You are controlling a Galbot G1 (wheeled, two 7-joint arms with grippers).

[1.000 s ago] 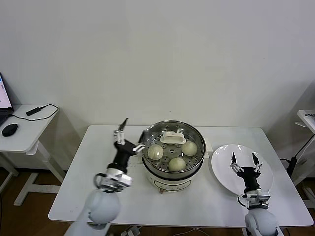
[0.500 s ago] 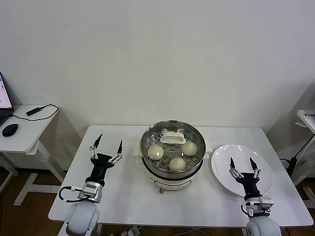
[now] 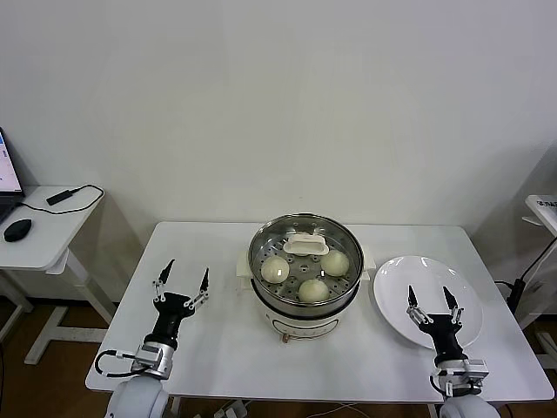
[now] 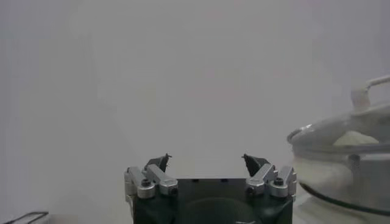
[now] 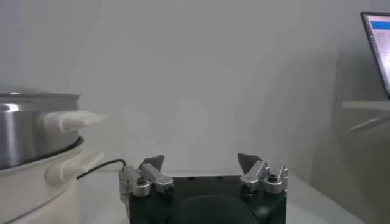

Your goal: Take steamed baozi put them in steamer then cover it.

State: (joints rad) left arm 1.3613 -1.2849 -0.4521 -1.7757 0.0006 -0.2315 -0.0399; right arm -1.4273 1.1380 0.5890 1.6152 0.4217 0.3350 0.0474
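The steamer (image 3: 271, 301) stands mid-table with the glass cover (image 3: 305, 245) lying on it. Through the glass I see three baozi: one on the left (image 3: 275, 269), one on the right (image 3: 335, 262), one in front (image 3: 313, 290). My left gripper (image 3: 182, 283) is open and empty above the table, well to the left of the steamer. My right gripper (image 3: 432, 302) is open and empty over the white plate (image 3: 393, 283). In the left wrist view the left gripper (image 4: 207, 161) has the steamer (image 4: 341, 173) to one side; in the right wrist view the right gripper (image 5: 200, 161) sees the steamer (image 5: 24, 131) too.
A white side table (image 3: 35, 239) stands off to the left with a mouse (image 3: 16, 230) and a black adapter (image 3: 59, 198) on it. Another table's corner (image 3: 544, 209) shows at the far right. A laptop (image 5: 378, 49) appears in the right wrist view.
My left gripper has drawn away from the steamer's left rim, back and down toward the table's front left. The right gripper has slid slightly toward the front edge.
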